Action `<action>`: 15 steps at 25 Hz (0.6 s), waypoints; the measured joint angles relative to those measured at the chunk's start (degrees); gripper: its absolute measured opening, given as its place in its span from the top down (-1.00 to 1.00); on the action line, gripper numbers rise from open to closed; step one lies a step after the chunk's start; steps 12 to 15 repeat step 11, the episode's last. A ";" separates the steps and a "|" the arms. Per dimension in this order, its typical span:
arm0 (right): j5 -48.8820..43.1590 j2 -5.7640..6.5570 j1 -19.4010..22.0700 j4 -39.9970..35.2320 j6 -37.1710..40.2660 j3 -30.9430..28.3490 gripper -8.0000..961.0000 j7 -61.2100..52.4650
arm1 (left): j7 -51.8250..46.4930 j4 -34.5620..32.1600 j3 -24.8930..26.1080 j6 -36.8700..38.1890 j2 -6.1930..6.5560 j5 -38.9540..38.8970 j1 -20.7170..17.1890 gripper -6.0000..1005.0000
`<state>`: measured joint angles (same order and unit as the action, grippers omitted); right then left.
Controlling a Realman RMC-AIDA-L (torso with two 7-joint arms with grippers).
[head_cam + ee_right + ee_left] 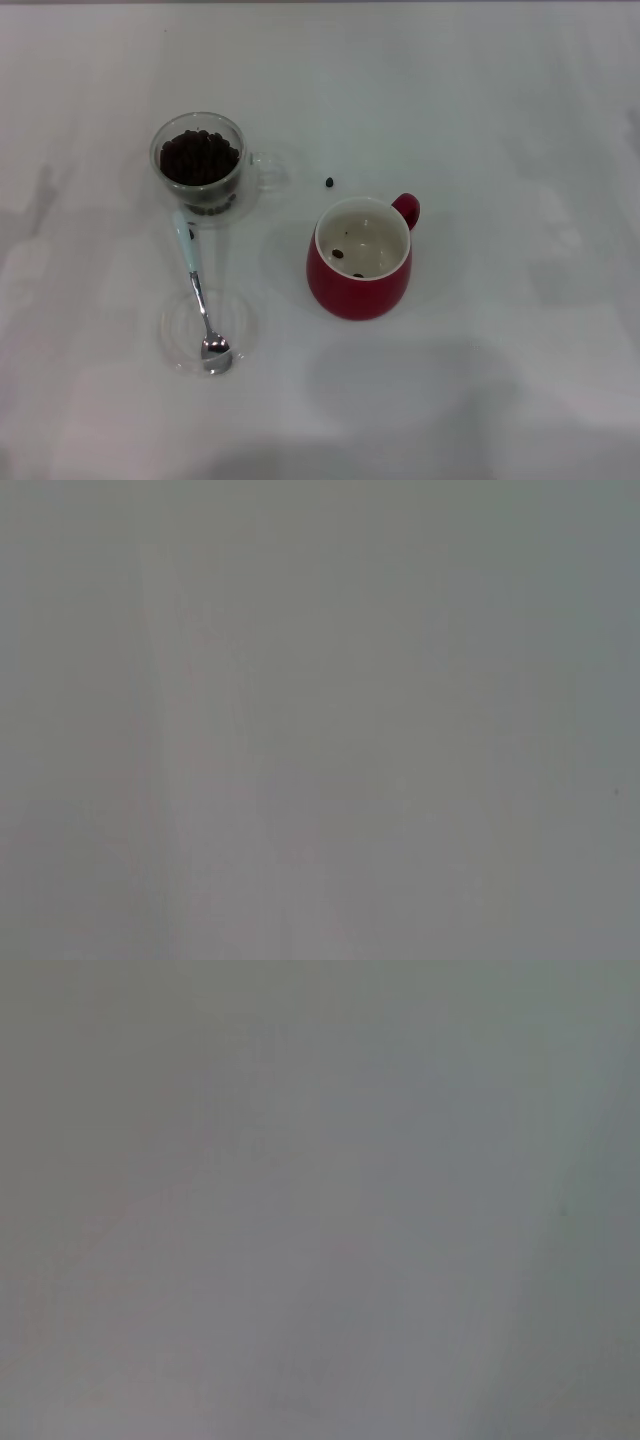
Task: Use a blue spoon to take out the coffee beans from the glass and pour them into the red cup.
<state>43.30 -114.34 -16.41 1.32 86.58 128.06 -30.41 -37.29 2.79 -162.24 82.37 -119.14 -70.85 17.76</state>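
The glass (200,165) stands at the left of the white table, filled with a heap of coffee beans (199,156), its clear handle pointing right. The blue spoon (197,290) lies in front of it, pale handle towards the glass, metal bowl resting in a flat clear dish (240,322). The red cup (360,260) stands upright to the right, its handle at the far right, with two beans inside (338,253). One loose bean (328,182) lies on the table behind the cup. Neither gripper shows in any view; both wrist views show only blank grey surface.
The white table (500,120) spreads all around the objects. Faint shadows lie on it at the left edge and along the front.
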 joint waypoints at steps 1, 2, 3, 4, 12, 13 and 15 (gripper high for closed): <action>0.01 0.00 0.00 0.00 0.00 0.00 -0.73 0.00 | 1.08 -0.50 0.00 -0.07 0.00 -0.59 0.00 -0.77; 0.01 0.00 -0.01 0.00 -0.01 0.00 -0.73 0.00 | 2.41 -1.18 0.00 -0.08 0.00 -1.29 0.00 -0.77; 0.02 0.00 -0.01 0.00 -0.01 0.00 -0.73 0.01 | 3.55 -1.85 0.00 -0.11 0.00 -1.88 -0.03 -0.77; 0.03 0.00 -0.02 0.00 -0.01 0.00 -0.73 0.19 | 4.17 -2.18 0.00 -0.11 0.00 -2.25 -0.06 -0.77; 0.80 -0.48 -0.37 -0.51 -0.22 0.00 -0.73 6.99 | 7.78 -4.04 0.00 -0.59 -0.24 -4.65 -0.14 -0.77; 0.80 -0.48 -0.37 -0.51 -0.22 0.00 -0.73 6.99 | 7.78 -4.04 0.00 -0.59 -0.24 -4.65 -0.14 -0.77; 0.80 -0.48 -0.37 -0.51 -0.22 0.00 -0.73 6.99 | 7.78 -4.04 0.00 -0.59 -0.24 -4.65 -0.14 -0.77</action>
